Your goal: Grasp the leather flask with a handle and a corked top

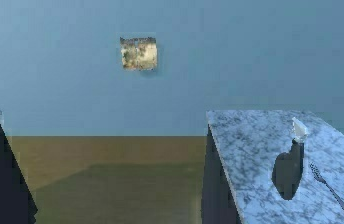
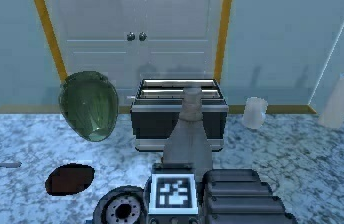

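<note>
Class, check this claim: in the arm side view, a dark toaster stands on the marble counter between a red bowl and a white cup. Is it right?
Not quite. The arm side view shows the bowl is green, not red. The dark toaster does stand on the marble counter between that bowl and the white cup.

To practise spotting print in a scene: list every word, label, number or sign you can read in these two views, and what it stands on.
No words, numbers or signs can be read.
white square, low in the arm side view: black marks forming a pattern, not letters.
wall picture: no text can be made out.
toaster and paper roll: no label can be made out.
</note>
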